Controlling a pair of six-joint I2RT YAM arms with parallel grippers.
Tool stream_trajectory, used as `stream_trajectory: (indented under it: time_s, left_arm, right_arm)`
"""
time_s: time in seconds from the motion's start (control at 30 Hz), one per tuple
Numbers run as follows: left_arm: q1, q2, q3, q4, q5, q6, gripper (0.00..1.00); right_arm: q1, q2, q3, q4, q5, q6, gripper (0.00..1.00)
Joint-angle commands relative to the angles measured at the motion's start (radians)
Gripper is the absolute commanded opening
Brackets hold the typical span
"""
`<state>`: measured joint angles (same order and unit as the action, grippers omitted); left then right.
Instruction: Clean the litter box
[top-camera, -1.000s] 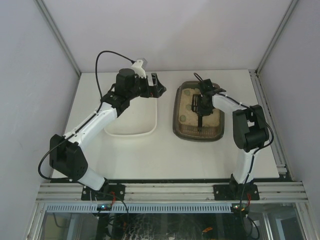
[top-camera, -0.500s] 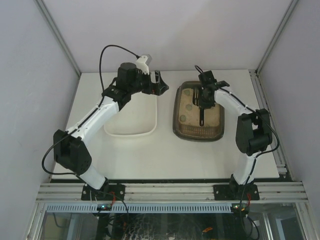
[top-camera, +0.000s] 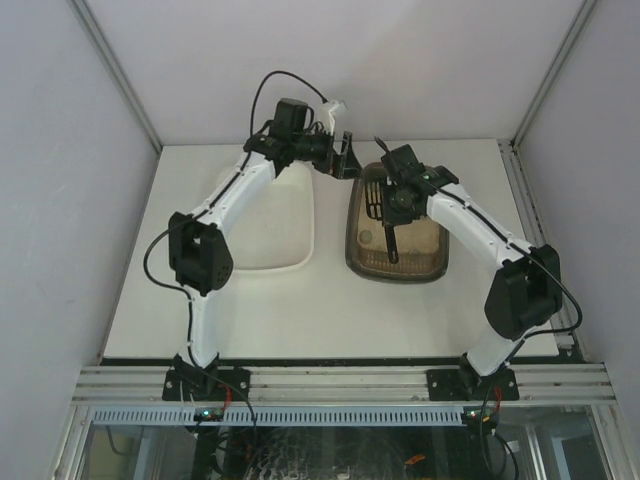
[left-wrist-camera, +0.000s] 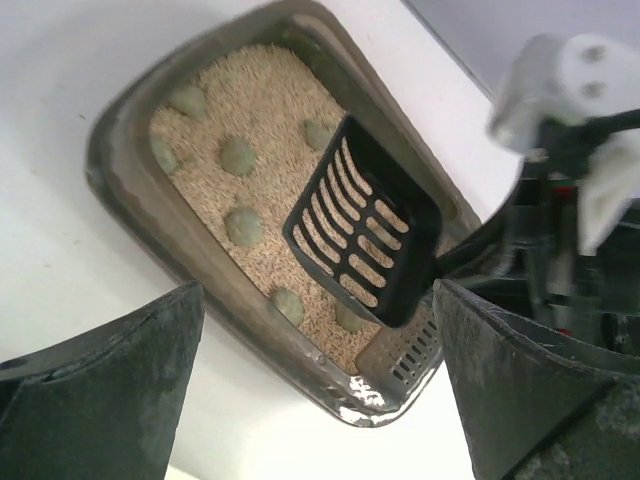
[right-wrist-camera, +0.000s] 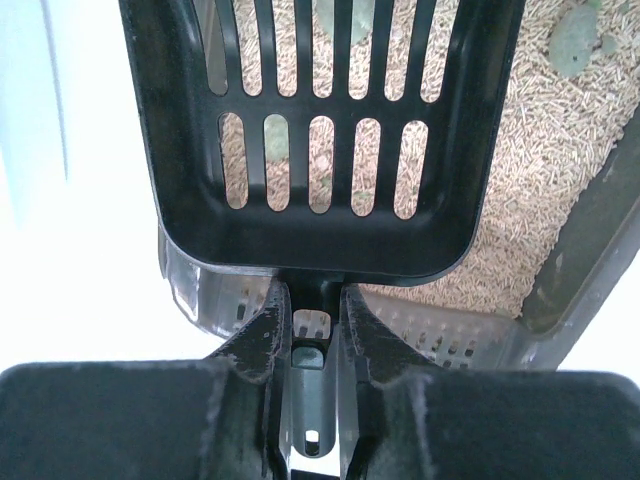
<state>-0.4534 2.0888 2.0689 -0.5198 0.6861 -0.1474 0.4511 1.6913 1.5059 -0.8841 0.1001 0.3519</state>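
Observation:
The litter box (top-camera: 396, 268) is a dark brown tray right of centre, holding tan litter with several grey-green clumps (left-wrist-camera: 237, 155). It also shows in the left wrist view (left-wrist-camera: 125, 190) and the right wrist view (right-wrist-camera: 580, 270). My right gripper (top-camera: 398, 205) (right-wrist-camera: 307, 310) is shut on the neck of the black slotted scoop (top-camera: 373, 198) (right-wrist-camera: 320, 110). The scoop head (left-wrist-camera: 360, 230) hangs empty above the litter at the box's back left. My left gripper (top-camera: 345, 155) (left-wrist-camera: 320, 400) is open and empty, just outside the box's back left corner.
The white tub (top-camera: 270, 240) stands left of the litter box, close beside it. A perforated translucent panel (left-wrist-camera: 412, 352) runs along the front end of the box. The enclosure's back wall is just behind both grippers.
My left arm has swung from over the white tub to the back right, up to the litter box's corner. My right gripper has carried the scoop toward the box's back left.

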Motion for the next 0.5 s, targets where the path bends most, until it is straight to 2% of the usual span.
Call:
stream_trajectory:
  time_s: [0.0, 0.17, 0.37, 0.43, 0.47]
  left_arm:
    - [-0.025, 0.035, 0.050, -0.010, 0.085, 0.000, 1.00]
    - [-0.075, 0.067, 0.023, 0.007, 0.097, -0.004, 1.00]
    - [-0.091, 0.060, -0.067, 0.163, 0.107, -0.105, 0.99]
    - [-0.092, 0.065, -0.073, 0.209, 0.117, -0.156, 0.92]
    - [-0.092, 0.069, -0.073, 0.227, 0.126, -0.181, 0.84]
  right_arm:
    - [0.012, -0.116, -0.001, -0.008, -0.037, 0.011, 0.00]
    - [0.031, -0.147, -0.002, -0.005, -0.086, 0.026, 0.00]
    - [0.073, -0.157, -0.007, -0.013, -0.086, 0.050, 0.00]
    - [0.082, -0.157, -0.011, -0.012, -0.084, 0.052, 0.00]
    - [0.084, -0.155, -0.012, -0.011, -0.085, 0.053, 0.00]
